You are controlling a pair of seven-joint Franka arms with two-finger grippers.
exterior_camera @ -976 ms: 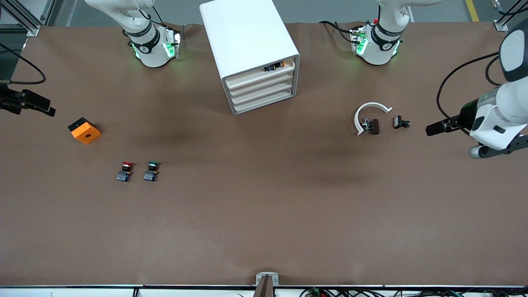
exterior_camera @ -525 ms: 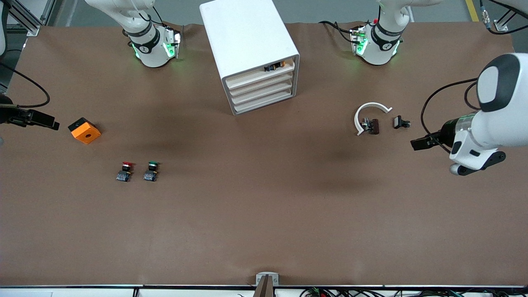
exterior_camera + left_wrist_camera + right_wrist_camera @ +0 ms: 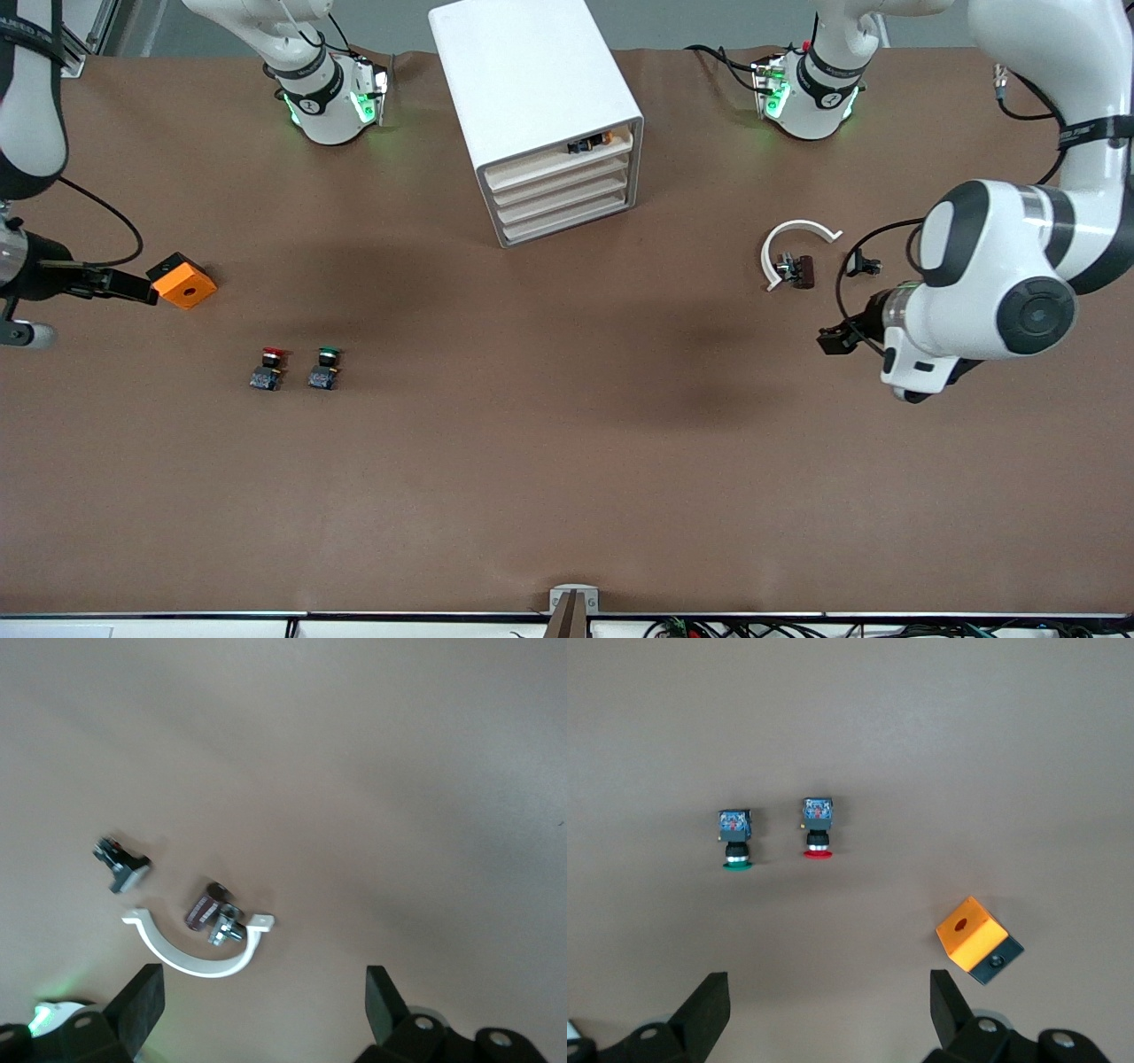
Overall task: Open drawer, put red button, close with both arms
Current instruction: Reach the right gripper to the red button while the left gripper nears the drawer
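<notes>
The red button point(image 3: 270, 364) stands on the brown table beside a green-capped one point(image 3: 326, 366), toward the right arm's end; the right wrist view shows the red button point(image 3: 818, 828) too. The white cabinet point(image 3: 523, 80) holds several stacked drawers point(image 3: 558, 190), all shut. My right gripper point(image 3: 142, 291) hangs open and empty over the table next to an orange cube point(image 3: 183, 281); its own view shows the right gripper point(image 3: 828, 1010) with bare table between the fingers. My left gripper point(image 3: 833, 341) is open and empty near a white curved clip point(image 3: 791, 239), and the left gripper point(image 3: 263, 1010) shows the same.
The orange cube point(image 3: 976, 935) and green button point(image 3: 734, 842) flank the red one. A white clip point(image 3: 199, 955), a brown part point(image 3: 204, 904) and a small black part point(image 3: 120, 864) lie toward the left arm's end. The cabinet's top slot holds a small black-and-orange piece point(image 3: 589, 142).
Both arms have swung in from the table's ends. The left gripper has come past the clip toward the front camera; the right gripper has drawn up to the orange cube. Nothing on the table moved.
</notes>
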